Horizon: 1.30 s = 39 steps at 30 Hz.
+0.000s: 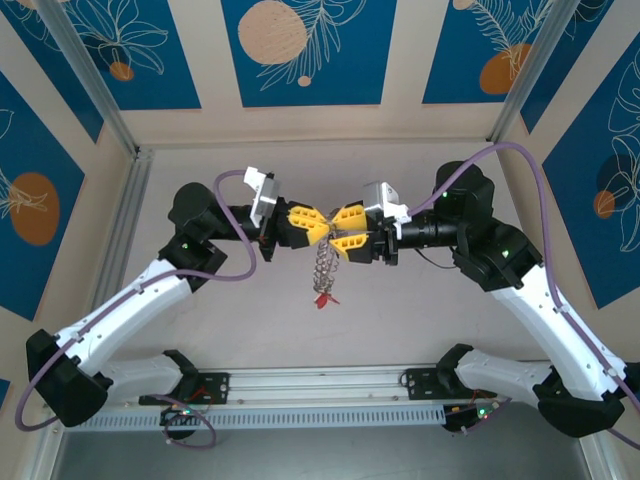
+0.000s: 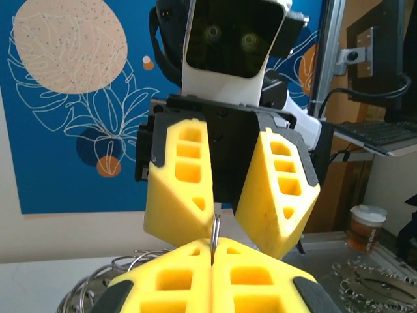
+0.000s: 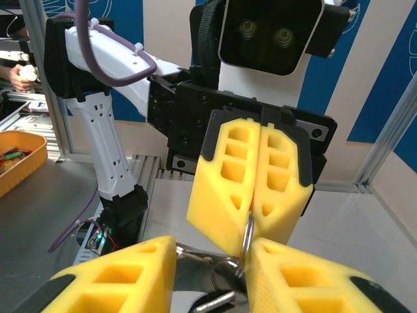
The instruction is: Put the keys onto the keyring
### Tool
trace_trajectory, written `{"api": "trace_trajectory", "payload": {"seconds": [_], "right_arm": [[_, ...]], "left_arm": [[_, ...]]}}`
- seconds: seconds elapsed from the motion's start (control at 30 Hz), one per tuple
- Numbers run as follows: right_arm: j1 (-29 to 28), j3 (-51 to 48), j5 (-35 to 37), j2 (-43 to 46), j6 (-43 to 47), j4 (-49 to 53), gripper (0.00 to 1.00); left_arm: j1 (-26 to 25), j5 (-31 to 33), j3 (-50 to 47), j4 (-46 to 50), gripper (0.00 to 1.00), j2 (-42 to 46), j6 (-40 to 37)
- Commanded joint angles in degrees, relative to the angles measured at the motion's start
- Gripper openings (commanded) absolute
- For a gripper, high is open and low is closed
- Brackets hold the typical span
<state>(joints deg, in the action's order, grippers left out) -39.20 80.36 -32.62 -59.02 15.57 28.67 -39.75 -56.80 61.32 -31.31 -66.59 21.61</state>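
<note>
I have both arms meeting over the middle of the table (image 1: 420,330), fingertips nose to nose: left arm (image 1: 140,300) in from 9 o'clock, right arm (image 1: 530,290) from 3. Left gripper (image 1: 312,228) is clamped on the keyring (image 3: 247,236). Its yellow pads (image 3: 228,176) are pressed flat together, with the thin wire ring edge-on between their tips. Right gripper (image 1: 342,232) is spread, one pad on either side of the ring. I can't tell if either pad touches it. The keys (image 1: 323,266) hang in a silvery bunch at 6 o'clock below the fingertips. The red piece (image 1: 324,298) is at the bottom end. I can't tell if it reaches the table.
</note>
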Motion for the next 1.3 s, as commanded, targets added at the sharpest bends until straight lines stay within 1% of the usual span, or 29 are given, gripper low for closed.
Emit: {"api": "trace_trajectory", "payload": {"seconds": [0.0,0.07,0.17,0.23,0.33,0.47,0.6,0.73,0.87,0.93,1.0,1.03,1.2,1.23,1.27], "right_arm": [[0.6,-2.5,-2.0,2.0,-2.8,0.7,0.34],[1.1,-4.2,-2.2,3.7,-4.6,-1.0,0.35],[1.5,-6.7,-1.2,6.0,-6.4,-2.4,0.35],[1.6,-7.8,-0.2,6.7,-7.2,-2.6,0.35],[1.8,-8.3,-0.7,6.7,-8.1,-2.9,0.35],[1.8,-8.8,-1.6,6.1,-9.8,-5.6,0.35],[1.8,-8.2,0.0,4.5,-10.4,-6.5,0.4],[1.8,-7.6,-2.3,3.2,-11.0,-7.8,0.51],[1.8,-8.1,-2.2,2.8,-11.6,-9.5,0.51],[1.8,-8.2,-1.6,2.6,-11.7,-10.1,0.47],[1.8,-7.9,-1.5,2.1,-11.6,-10.2,0.41],[1.8,-7.6,-1.4,2.0,-11.6,-9.9,0.34],[1.8,-6.9,-0.9,1.7,-10.3,-7.7,0.11],[1.8,-6.7,-0.5,1.9,-9.9,-7.2,0.07],[1.8,-6.7,0.0,2.1,-9.7,-6.8,0.05]], "left_arm": [[1.1,-1.4,0.6,-12.3,0.0,-0.5,6.1],[1.3,-2.1,0.4,-16.4,0.0,-1.5,9.4],[1.7,-2.2,0.5,-19.2,0.0,-2.1,11.6],[1.8,-2.5,0.7,-19.5,0.0,-2.3,12.0],[1.9,-2.8,1.3,-18.9,0.0,-2.4,12.0],[1.9,-2.7,1.3,-18.5,0.0,-2.2,12.0],[1.9,-2.6,0.9,-18.4,0.0,-1.6,12.0],[1.9,-2.5,1.0,-16.8,0.0,-1.2,11.1],[1.9,-2.3,0.9,-16.7,0.0,-1.3,10.8],[1.9,-2.3,1.0,-16.8,0.0,-1.4,10.9],[1.9,-2.4,1.0,-16.7,0.0,-1.5,10.8],[2.0,-2.3,1.1,-16.5,0.0,-1.5,10.6],[2.5,-1.8,0.9,-14.0,0.0,-1.0,8.8],[2.5,-1.5,0.8,-13.2,0.0,-0.8,8.3],[2.6,-1.3,0.8,-12.5,0.0,-0.7,7.8]]}}
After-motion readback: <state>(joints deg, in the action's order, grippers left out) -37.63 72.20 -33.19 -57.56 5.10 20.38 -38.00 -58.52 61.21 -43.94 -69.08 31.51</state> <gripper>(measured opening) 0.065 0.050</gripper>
